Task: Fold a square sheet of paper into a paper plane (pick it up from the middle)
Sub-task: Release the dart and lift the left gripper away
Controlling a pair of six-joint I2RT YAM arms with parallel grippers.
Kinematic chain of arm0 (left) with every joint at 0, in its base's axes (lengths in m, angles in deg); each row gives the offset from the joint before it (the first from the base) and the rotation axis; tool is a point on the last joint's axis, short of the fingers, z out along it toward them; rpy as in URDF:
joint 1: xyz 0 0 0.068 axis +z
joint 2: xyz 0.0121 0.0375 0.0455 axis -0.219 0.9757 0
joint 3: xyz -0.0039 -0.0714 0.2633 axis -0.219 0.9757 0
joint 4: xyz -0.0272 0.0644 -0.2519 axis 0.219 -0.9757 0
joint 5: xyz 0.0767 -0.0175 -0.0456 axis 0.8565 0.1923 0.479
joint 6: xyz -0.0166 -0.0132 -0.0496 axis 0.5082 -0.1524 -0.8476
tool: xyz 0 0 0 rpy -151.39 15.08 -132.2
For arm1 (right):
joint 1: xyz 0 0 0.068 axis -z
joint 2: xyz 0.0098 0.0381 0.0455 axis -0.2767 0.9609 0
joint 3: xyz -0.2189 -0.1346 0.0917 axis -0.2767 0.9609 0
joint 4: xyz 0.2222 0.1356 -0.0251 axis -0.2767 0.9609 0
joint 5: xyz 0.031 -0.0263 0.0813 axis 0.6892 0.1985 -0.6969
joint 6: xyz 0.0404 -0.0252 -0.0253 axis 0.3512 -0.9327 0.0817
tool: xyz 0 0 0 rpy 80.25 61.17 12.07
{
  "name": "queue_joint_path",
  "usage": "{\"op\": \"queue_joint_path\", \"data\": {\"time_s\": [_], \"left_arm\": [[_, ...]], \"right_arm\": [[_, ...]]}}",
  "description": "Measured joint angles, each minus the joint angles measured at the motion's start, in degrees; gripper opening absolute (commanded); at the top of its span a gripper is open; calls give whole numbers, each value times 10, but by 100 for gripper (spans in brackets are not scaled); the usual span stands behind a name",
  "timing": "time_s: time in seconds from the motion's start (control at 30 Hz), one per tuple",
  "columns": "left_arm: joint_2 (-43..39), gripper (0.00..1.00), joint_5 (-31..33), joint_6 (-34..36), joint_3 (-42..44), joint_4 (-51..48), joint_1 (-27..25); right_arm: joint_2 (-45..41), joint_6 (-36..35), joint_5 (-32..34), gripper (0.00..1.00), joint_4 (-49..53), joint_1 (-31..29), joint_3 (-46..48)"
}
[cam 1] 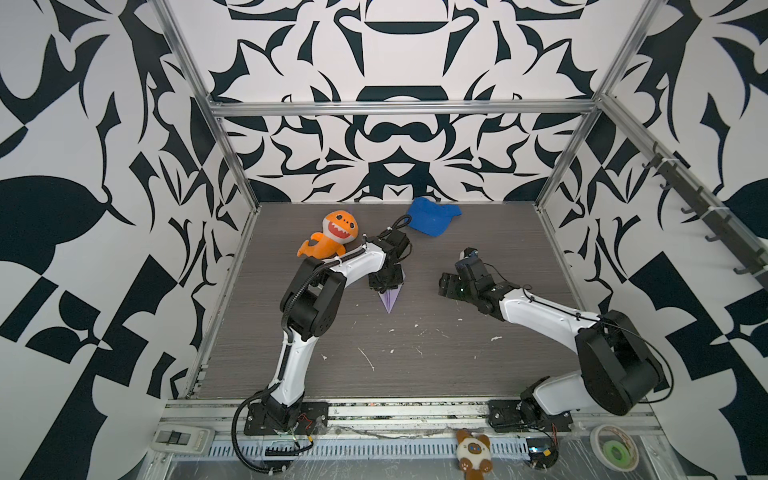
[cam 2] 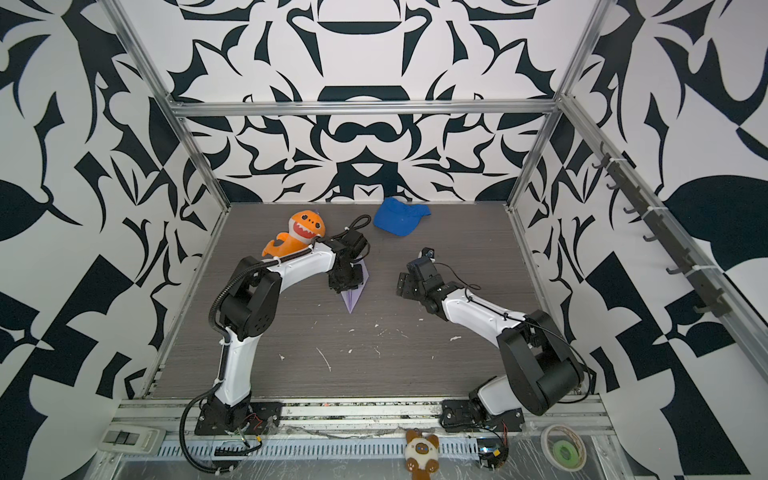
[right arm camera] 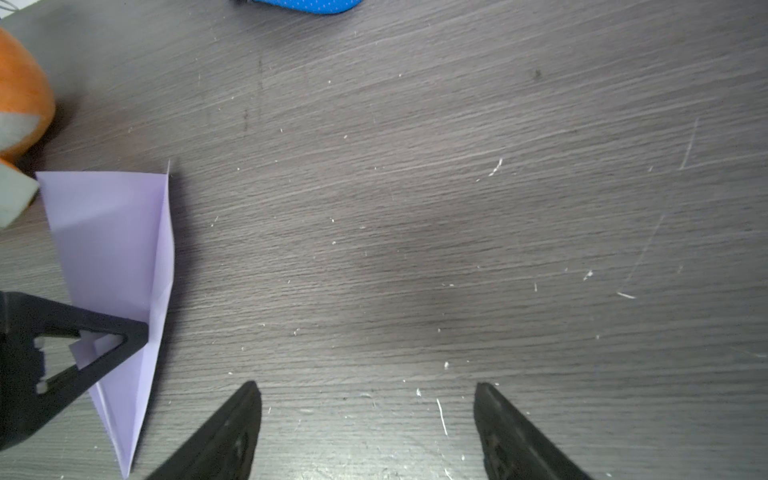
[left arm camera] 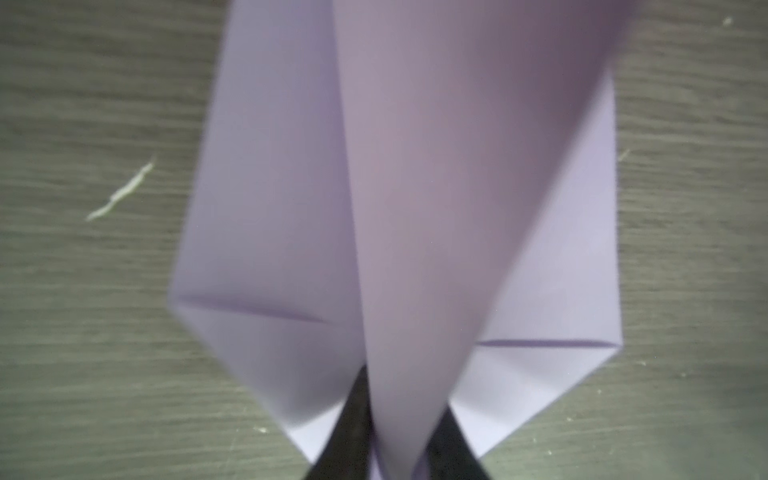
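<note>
— Where is the paper plane found?
— The paper plane (cam 1: 390,297) is seen lying on the dark wood-grain table (cam 1: 415,365), near its middle, with the nose pointed toward the near edge. In both top views its tail half is hidden under the left gripper (cam 1: 384,282).
— How is the left gripper set?
— In the left wrist view its black fingers (left arm camera: 353,419) are seen narrowly apart, one on each side of the raised centre fold, with the wings spread flat below. Whether the fold is pinched or merely flanked cannot be told.
— And the right gripper?
— The right gripper (right arm camera: 366,384) is held wide over bare table, with nothing between its jaws. It is placed well apart from the plane, on the right.
— What else is noted?
— An orange plush shark (cam 1: 332,237) is seen beyond the left arm, and a blue cap (cam 1: 432,216) is seen at the back edge.
</note>
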Motion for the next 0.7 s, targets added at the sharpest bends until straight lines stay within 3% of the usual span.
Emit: {"op": "queue_joint_path", "data": {"time_s": [0.13, 0.27, 0.4, 0.43, 0.5, 0.7], "left_arm": [[-49, 51, 2, 4, 1, -5, 3], [-149, 65, -1, 16, 30, 14, 18], [-251, 81, 10, 29, 91, 50, 65], [-270, 84, 18, 31, 106, 57, 78], [-316, 99, 48, 38, 148, 82, 106], [-488, 99, 193, 78, 336, 194, 181]], "right_arm": [[-23, -23, 24, 89, 15, 1, -28], [-66, -77, 76, 91, 24, 4, -65], [-100, -151, 143, 94, 14, 17, -88], [-106, -164, 156, 99, 9, 23, -88], [-116, -195, 181, 99, -10, 42, -85], [-151, -234, 212, 99, -85, 113, 7]]}}
